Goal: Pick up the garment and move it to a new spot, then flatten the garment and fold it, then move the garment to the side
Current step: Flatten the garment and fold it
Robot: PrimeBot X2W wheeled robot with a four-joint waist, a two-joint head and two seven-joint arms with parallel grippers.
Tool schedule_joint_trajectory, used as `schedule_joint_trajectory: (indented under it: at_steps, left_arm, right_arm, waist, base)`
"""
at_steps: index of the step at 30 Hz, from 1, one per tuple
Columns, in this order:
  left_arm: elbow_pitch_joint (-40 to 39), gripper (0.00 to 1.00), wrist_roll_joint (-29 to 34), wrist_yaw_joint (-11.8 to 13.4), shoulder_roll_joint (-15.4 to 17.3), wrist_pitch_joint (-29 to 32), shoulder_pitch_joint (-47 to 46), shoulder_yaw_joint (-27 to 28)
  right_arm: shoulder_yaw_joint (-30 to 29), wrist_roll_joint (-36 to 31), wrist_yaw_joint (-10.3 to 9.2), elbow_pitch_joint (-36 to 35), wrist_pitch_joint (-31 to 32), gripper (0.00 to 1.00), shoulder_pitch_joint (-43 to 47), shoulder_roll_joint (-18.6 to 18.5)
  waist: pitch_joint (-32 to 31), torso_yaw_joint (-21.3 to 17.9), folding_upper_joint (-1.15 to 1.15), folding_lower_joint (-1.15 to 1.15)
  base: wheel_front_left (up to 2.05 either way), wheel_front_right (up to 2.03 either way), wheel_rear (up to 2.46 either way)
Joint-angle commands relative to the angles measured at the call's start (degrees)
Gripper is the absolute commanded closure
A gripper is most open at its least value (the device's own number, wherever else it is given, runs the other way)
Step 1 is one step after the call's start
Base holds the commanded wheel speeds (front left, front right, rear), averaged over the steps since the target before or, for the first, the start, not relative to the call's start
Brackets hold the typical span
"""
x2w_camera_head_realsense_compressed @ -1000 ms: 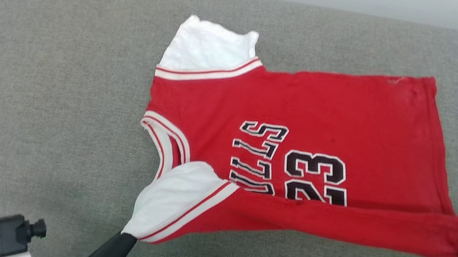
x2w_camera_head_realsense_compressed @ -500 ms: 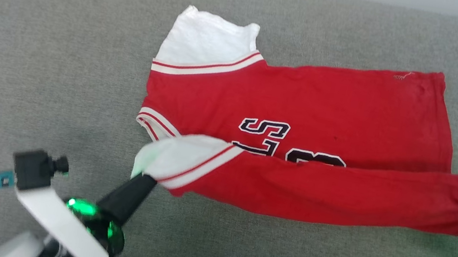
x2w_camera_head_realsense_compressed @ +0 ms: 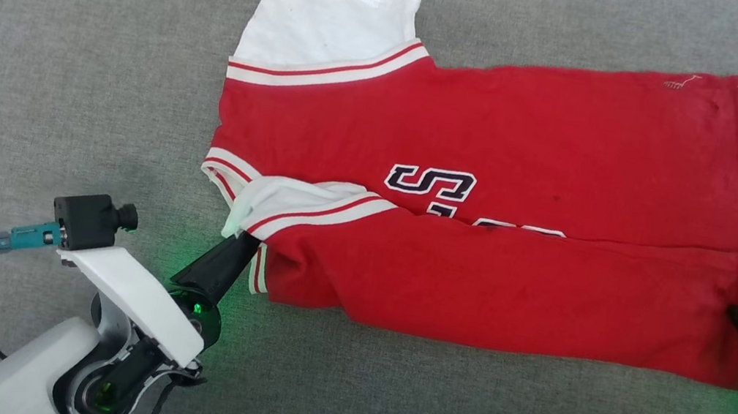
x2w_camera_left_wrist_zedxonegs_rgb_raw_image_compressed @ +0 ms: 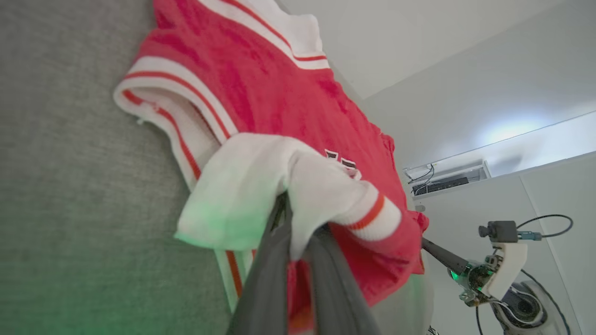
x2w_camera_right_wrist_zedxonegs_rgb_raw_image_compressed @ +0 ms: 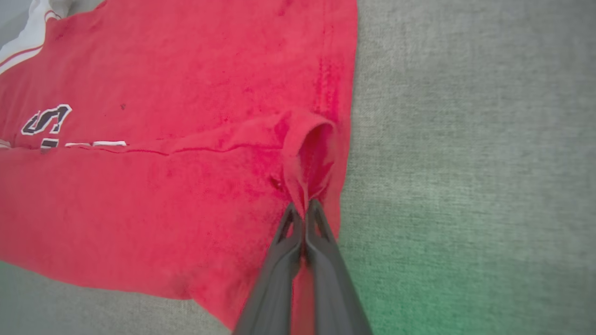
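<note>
The garment (x2w_camera_head_realsense_compressed: 497,146) is of soft red jersey cloth, a little fuzzy on its face, with black letters and digits outlined in white. It lies in the middle of the grey surface (x2w_camera_head_realsense_compressed: 69,41), spread flat, the collar end toward the robot's left and the hem toward its right. Its near long edge is folded over the body as a straight red band, which covers most of the print. The far sleeve (x2w_camera_head_realsense_compressed: 329,15) is white and flat, with a red-and-white striped seam. The near sleeve (x2w_camera_head_realsense_compressed: 271,195) is crumpled into a loose bunch.

The left gripper (x2w_camera_head_realsense_compressed: 244,240) has its dark fingers pressed together on the near sleeve, pinching the white cloth. The right gripper (x2w_camera_head_realsense_compressed: 736,313) is also closed, and its tips nip the red hem corner, where the cloth stands up in a small rounded loop.

The surface is a matte woven upholstery with a fine, even grain. A green light (x2w_camera_right_wrist_zedxonegs_rgb_raw_image_compressed: 419,298) tints it beside each gripper. In the left wrist view, behind the garment, there are plain white walls (x2w_camera_left_wrist_zedxonegs_rgb_raw_image_compressed: 465,70) and a white unit (x2w_camera_left_wrist_zedxonegs_rgb_raw_image_compressed: 447,177) with dark cables.
</note>
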Motion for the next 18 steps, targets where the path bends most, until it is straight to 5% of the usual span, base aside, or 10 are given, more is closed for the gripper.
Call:
schedule_joint_trajectory:
  at_steps: [1, 7, 8, 9, 10, 11, 12, 13, 18]
  left_arm:
    - [1.79, 1.0, -0.22, -0.19, -0.26, -0.04, -1.16, -0.62]
    - [5.96, 1.0, -0.5, -0.11, 0.52, -0.5, -2.47, -2.5]
    - [6.16, 0.87, -0.23, -0.02, 0.83, -0.72, -2.76, -2.74]
    - [6.24, 0.61, -0.1, 0.0, 1.18, -1.16, -3.0, -2.75]
    - [6.24, 0.61, -0.1, 0.0, 1.18, -1.16, -3.0, -2.75]
    - [6.36, 0.24, 0.63, 0.0, 1.84, -1.43, -3.24, -2.99]
    - [6.26, 0.0, 1.39, 0.0, 2.34, -1.76, -3.42, -3.45]
    - [5.86, 0.0, 1.74, 0.0, 2.77, -2.02, -3.46, -3.87]
    - [3.17, 0.0, 5.82, -0.06, 8.15, -2.23, -3.71, -5.72]
  right_arm:
    - [0.64, 0.13, 0.0, 0.97, -1.31, 1.0, -1.1, -0.38]
    - [2.96, 0.56, 0.0, 3.52, -4.03, 1.0, -2.17, -0.9]
    - [3.35, 0.57, 0.0, 3.67, -4.58, 1.0, -2.31, -0.95]
    - [3.57, 0.39, 0.0, 3.65, -5.23, 0.86, -2.56, -0.99]
    - [3.57, 0.39, 0.0, 3.65, -5.23, 0.86, -2.56, -0.99]
    - [3.6, 0.29, 0.0, 3.78, -5.94, 0.58, -2.82, -0.95]
    - [3.64, 0.17, 0.0, 3.95, -6.53, 0.5, -2.91, -1.02]
    - [3.74, 0.0, 0.0, 3.93, -7.1, 0.0, -2.96, -1.23]
    - [2.8, -1.05, 0.0, 2.63, -9.29, 0.0, -2.07, -2.34]
  waist:
    - [0.82, 0.08, 0.0, 0.0]
    - [1.43, -0.06, 0.0, 0.0]
    - [1.42, -0.03, 0.0, 0.0]
    - [1.38, 0.01, 0.0, 0.0]
    - [1.38, 0.01, 0.0, 0.0]
    - [1.27, 0.06, 0.0, 0.0]
    - [1.07, 0.15, 0.0, 0.0]
    - [0.88, 0.21, 0.0, 0.0]
    - [-0.38, 0.84, 0.0, 0.0]
  base:
    - [0.0, 0.0, 0.0]
    - [0.0, 0.0, 0.0]
    - [0.0, 0.0, 0.0]
    - [0.0, 0.0, 0.0]
    - [0.0, 0.0, 0.0]
    - [0.0, 0.0, 0.0]
    - [0.0, 0.0, 0.0]
    - [0.0, 0.0, 0.0]
    - [0.0, 0.0, 0.0]
